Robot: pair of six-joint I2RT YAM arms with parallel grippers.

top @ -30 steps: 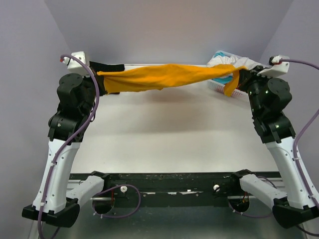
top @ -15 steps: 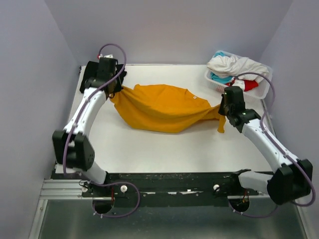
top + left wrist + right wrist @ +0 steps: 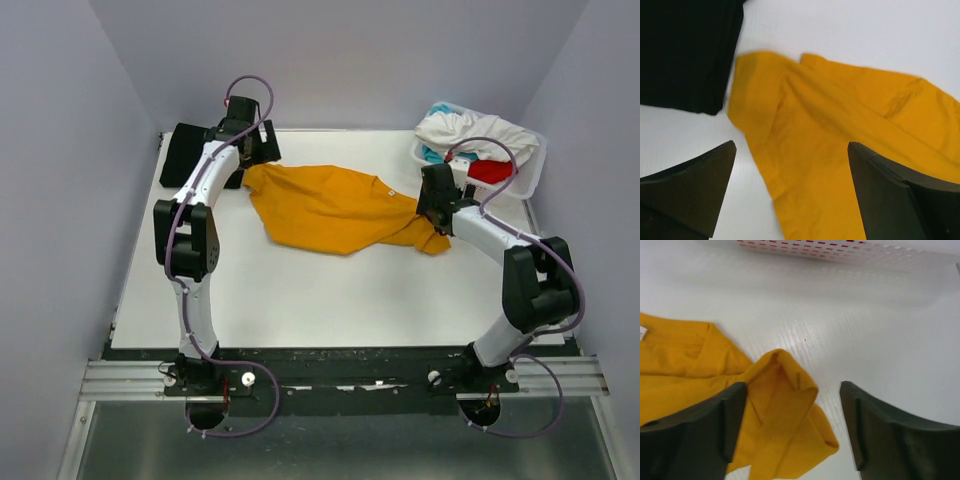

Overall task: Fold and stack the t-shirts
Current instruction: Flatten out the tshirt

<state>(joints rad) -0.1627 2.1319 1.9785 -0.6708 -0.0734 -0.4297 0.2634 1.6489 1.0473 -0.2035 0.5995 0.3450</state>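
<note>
The mustard-orange t-shirt lies crumpled on the white table, spread between both arms. My left gripper hovers open over its left end, next to a folded black t-shirt at the far left. In the left wrist view the orange cloth lies below the spread fingers, untouched, with the black t-shirt beyond. My right gripper is open above the shirt's right end. The right wrist view shows a loose orange sleeve lying between the jaws, not pinched.
A white lattice basket stands at the far right corner and holds a white t-shirt, a teal one and a red one. Its wall runs just beyond the right gripper. Purple walls close in the table.
Both grippers have opened and let go of the orange t-shirt. It was stretched in the air between them and has dropped onto the table as the arms reached forward and down.
</note>
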